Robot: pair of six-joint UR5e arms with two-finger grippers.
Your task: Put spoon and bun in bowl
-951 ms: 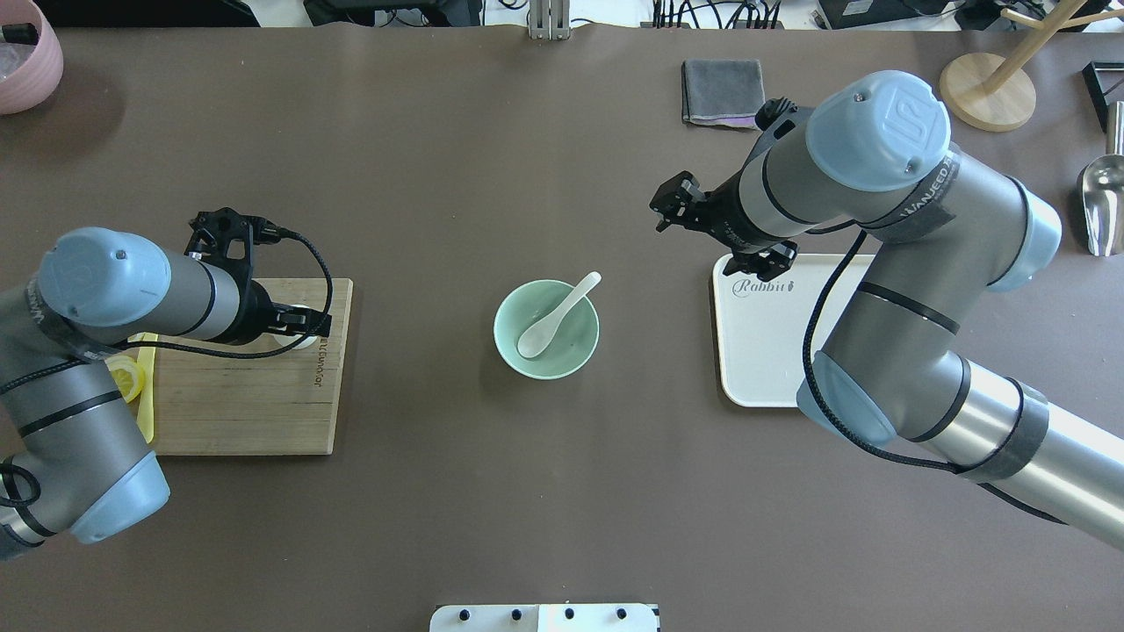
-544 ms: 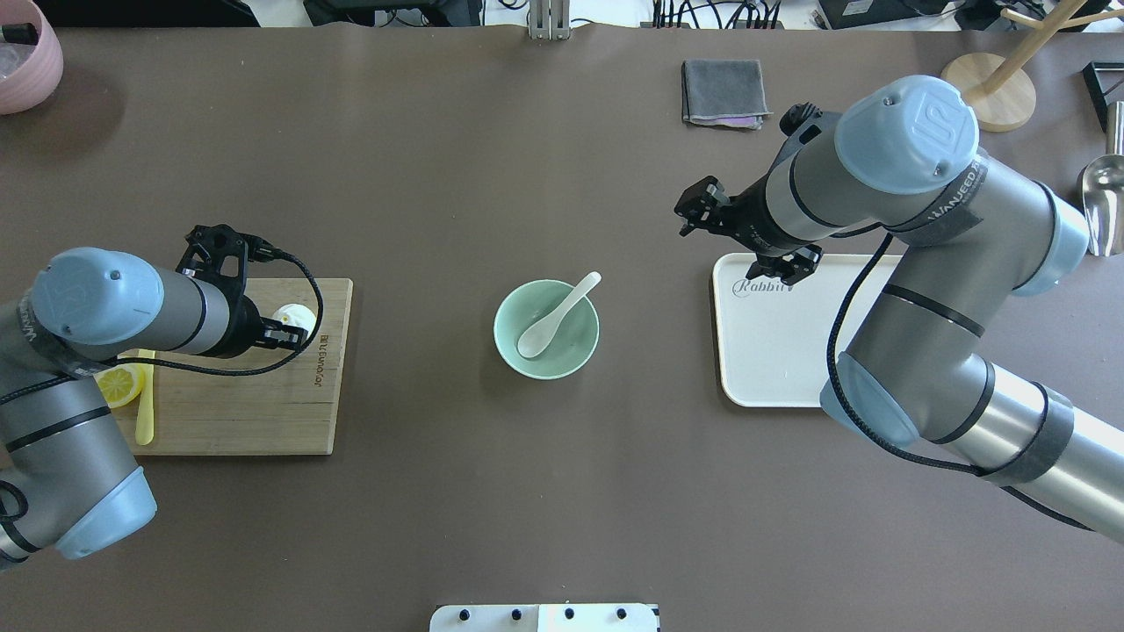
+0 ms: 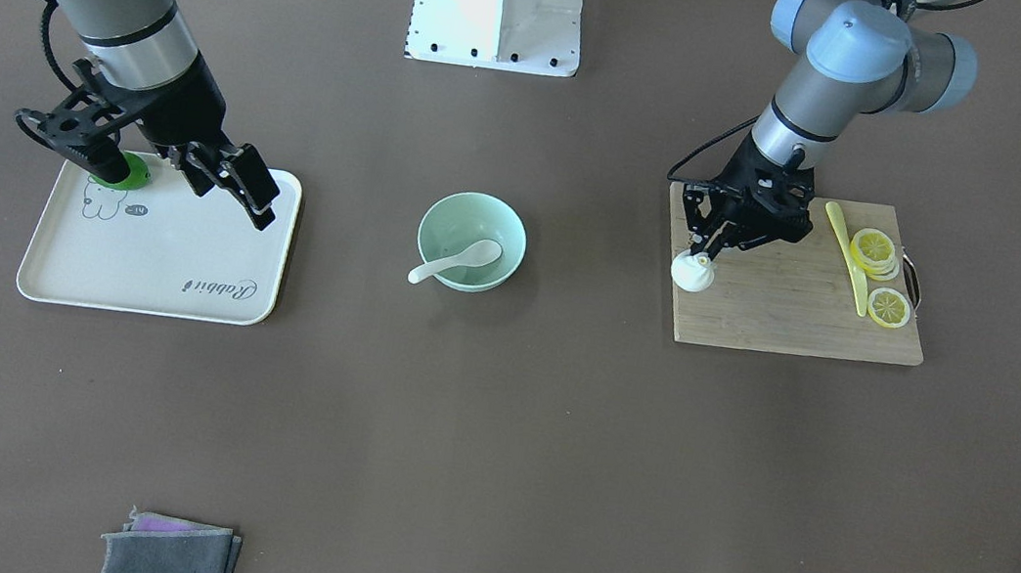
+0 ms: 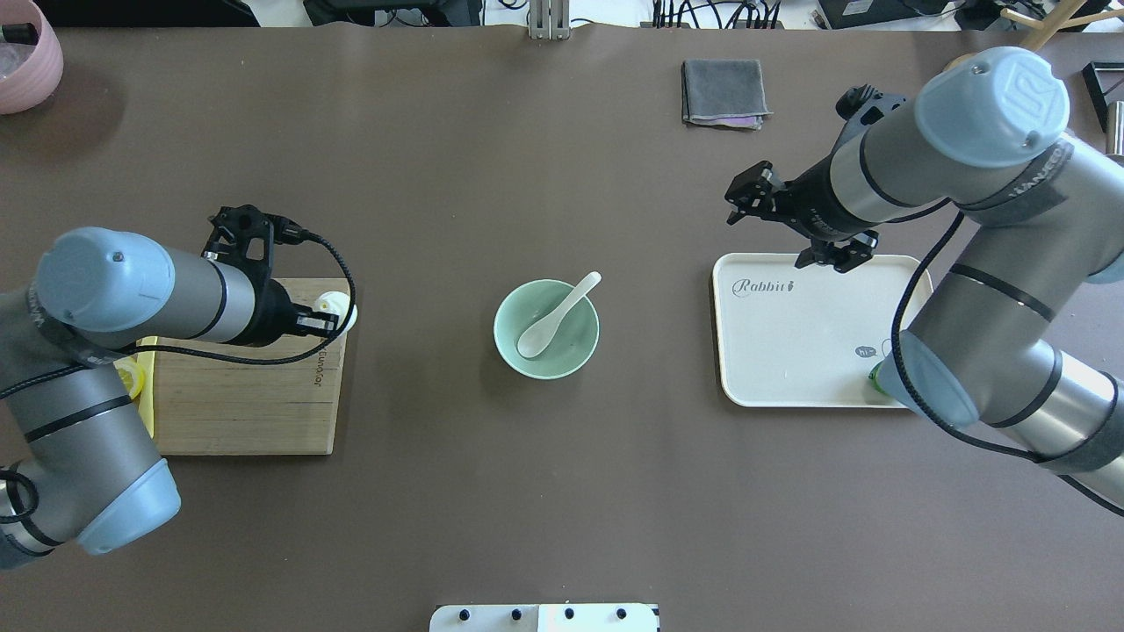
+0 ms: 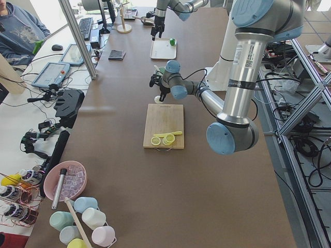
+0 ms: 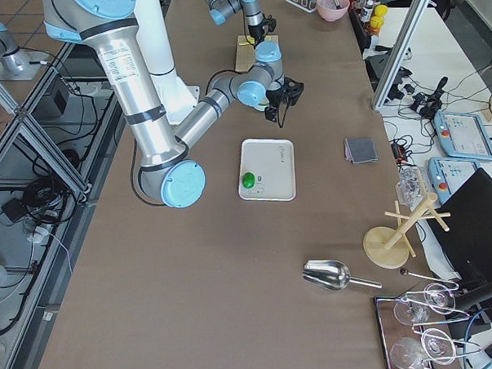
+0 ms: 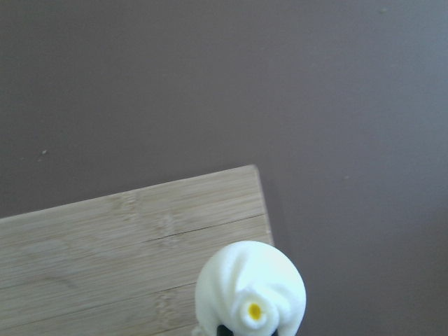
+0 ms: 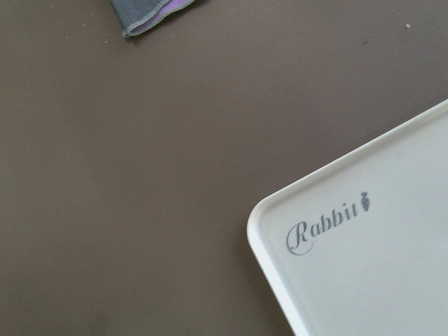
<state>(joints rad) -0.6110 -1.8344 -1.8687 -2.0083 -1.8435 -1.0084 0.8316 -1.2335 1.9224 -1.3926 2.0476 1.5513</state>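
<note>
the left pincer (image 4: 328, 317) is closed on the bun (image 4: 341, 308) and holds it just over the corner of the wooden board (image 4: 246, 412) on the side toward the bowl. at the middle of the worktop (image 4: 562, 491) the bowl (image 4: 572, 353) holds the spoon (image 4: 534, 338), scoop inside and handle resting on the rim. the right pincer (image 3: 231, 198) hangs spread wide and empty above the white tray (image 4: 790, 351).

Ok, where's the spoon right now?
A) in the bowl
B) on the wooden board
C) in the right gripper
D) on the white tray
A: the spoon lies with its scoop inside the bowl, its handle leaning out over the rim.
</note>
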